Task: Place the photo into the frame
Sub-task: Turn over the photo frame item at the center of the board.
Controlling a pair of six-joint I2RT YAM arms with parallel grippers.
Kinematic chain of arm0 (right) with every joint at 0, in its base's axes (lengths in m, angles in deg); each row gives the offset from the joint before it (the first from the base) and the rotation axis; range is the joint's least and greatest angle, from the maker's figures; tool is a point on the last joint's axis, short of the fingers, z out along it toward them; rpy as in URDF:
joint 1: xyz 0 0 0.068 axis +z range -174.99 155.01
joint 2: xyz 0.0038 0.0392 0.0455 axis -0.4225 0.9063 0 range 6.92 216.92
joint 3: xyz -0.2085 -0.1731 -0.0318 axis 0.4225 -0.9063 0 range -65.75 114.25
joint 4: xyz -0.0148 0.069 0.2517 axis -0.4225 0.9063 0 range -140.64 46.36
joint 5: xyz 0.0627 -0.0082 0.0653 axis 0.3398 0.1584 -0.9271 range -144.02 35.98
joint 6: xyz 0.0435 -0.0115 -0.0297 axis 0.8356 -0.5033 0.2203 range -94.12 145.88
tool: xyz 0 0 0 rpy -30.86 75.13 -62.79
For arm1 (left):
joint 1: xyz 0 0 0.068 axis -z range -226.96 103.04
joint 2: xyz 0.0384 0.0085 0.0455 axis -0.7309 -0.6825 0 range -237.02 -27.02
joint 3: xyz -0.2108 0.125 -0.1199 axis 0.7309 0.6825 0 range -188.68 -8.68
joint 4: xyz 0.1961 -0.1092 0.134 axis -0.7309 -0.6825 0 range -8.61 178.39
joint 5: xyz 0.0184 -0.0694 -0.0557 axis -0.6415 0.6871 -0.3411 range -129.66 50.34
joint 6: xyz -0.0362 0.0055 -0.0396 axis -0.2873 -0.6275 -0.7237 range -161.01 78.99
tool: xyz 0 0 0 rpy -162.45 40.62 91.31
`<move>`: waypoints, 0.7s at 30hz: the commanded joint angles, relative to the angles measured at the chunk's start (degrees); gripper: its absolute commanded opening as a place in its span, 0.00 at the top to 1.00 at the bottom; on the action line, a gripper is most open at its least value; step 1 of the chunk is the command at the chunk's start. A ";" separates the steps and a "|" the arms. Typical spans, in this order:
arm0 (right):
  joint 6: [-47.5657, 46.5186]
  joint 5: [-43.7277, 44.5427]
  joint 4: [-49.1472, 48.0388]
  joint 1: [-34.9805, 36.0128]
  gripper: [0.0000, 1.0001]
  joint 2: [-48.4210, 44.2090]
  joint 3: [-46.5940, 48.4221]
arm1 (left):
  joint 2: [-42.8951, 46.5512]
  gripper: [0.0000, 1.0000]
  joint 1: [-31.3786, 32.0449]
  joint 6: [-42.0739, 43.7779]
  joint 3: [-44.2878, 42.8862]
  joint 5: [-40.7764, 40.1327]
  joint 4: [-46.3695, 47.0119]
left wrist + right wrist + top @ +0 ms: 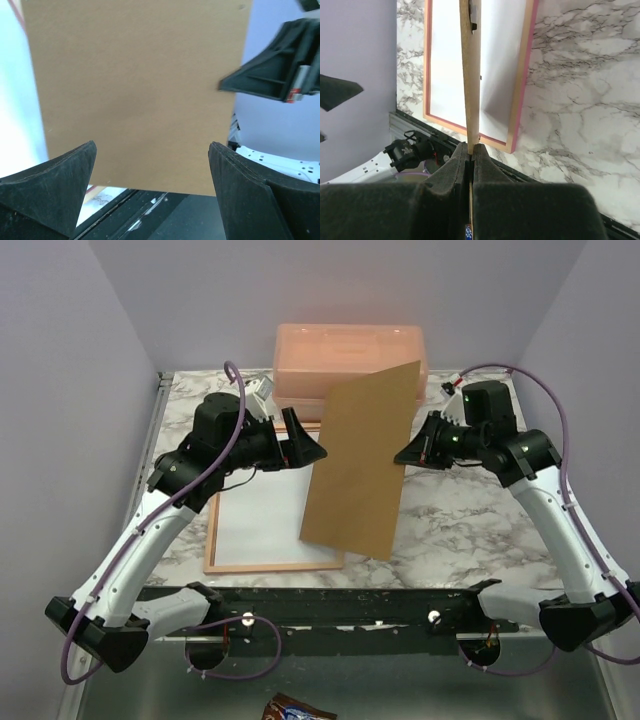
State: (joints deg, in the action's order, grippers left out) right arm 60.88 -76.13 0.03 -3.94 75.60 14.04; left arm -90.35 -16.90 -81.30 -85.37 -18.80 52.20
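The right tool [400,455] pinches the backing board [362,460] upright off the frame [270,566], the left tool [303,443] spread beside it; no photo shows, so insertion seems not yet done.

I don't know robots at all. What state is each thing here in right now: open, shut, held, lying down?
Backing board: brown, held up on edge, tilted.
Right tool: shut on the backing board's edge.
Left tool: open, facing the board, holding nothing.
Frame: lying flat on the table, white surface inside it.
Peach plastic box: lid closed.
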 commanded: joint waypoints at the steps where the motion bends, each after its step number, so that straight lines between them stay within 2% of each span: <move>1: -1.94 4.70 7.06 -0.05 1.00 1.29 9.15 | 0.49 0.04 -0.27 1.49 2.84 -2.48 -0.96; 10: -4.37 12.49 21.31 -0.06 1.00 7.02 30.30 | 0.92 0.04 -0.29 1.39 5.82 -3.19 0.01; 13: -5.31 13.87 24.71 -0.06 1.00 8.37 34.63 | 0.52 0.04 -0.27 1.45 6.27 -3.37 -0.03; 21: -8.03 16.62 30.25 -0.05 1.00 9.91 31.30 | -0.74 0.04 -0.27 1.07 6.50 -3.15 0.06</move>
State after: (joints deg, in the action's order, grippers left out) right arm 54.78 -62.14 26.89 -4.00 85.02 47.09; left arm -90.70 -16.90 -80.80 -79.44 -20.98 51.90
